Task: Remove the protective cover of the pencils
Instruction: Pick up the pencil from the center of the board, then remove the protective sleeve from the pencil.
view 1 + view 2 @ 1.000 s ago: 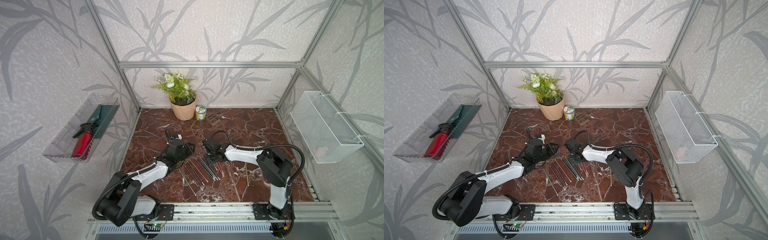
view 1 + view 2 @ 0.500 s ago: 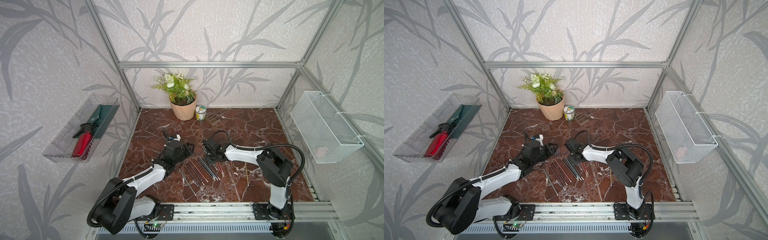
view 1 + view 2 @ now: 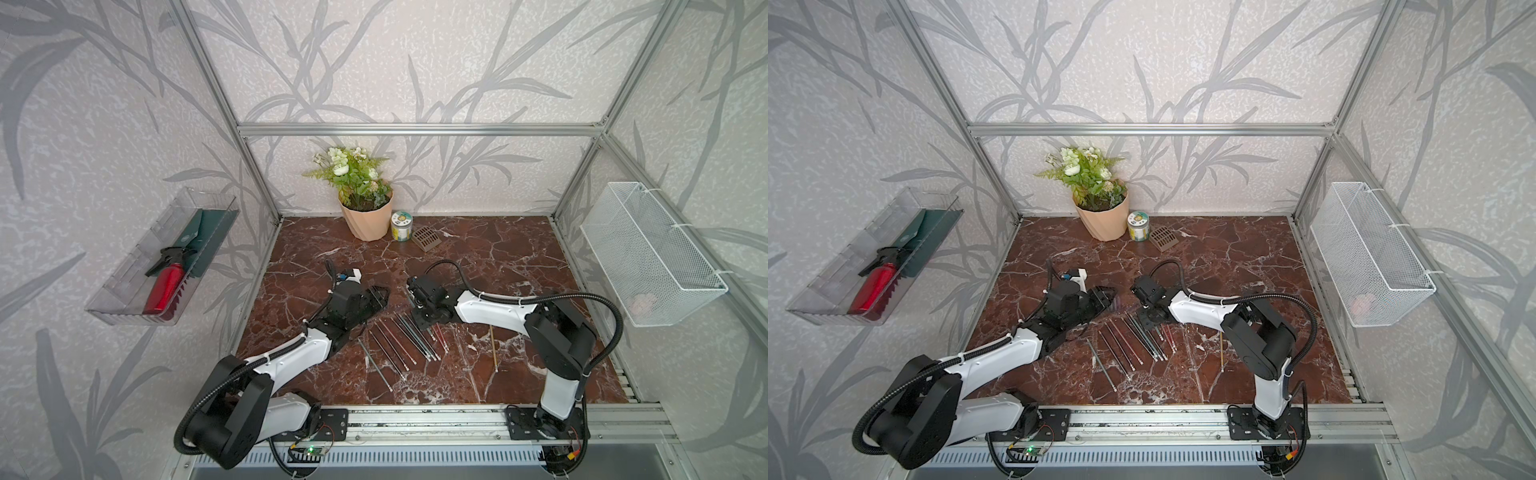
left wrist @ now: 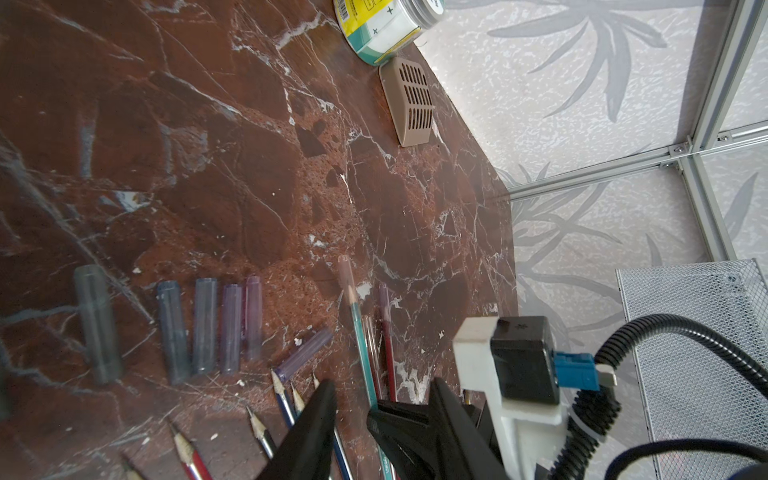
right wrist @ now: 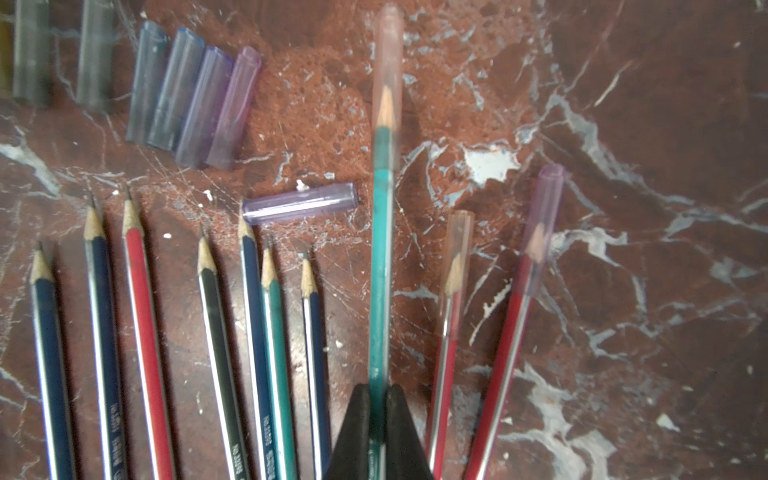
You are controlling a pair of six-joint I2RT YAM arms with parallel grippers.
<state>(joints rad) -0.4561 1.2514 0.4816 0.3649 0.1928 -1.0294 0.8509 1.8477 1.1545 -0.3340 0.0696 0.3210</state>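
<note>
Though illegible, print on green pencil [image 5: 380, 270] in right jaws

We count eight bare pencils [image 5: 141, 332] fanned side by side mid-floor, sharpened tips pointing far; right of them a green pencil [image 5: 380, 270] and two red pencils [image 5: 446, 332] wear translucent caps [image 5: 548, 195]. Loose caps [image 5: 183, 91] (greyish, blue, purple) lie in a row just beyond the bare tips, one purple cap [image 5: 299, 203] crosswise nearer them.

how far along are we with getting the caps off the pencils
Done: eight bare-tipped pencils, with eight loose translucent plastic caps beside them. In hand: right claw shut on the green pencil, cap on. Remaining: that cap plus two capped red pencils. The lone yellow pencil is too small to judge.
</note>
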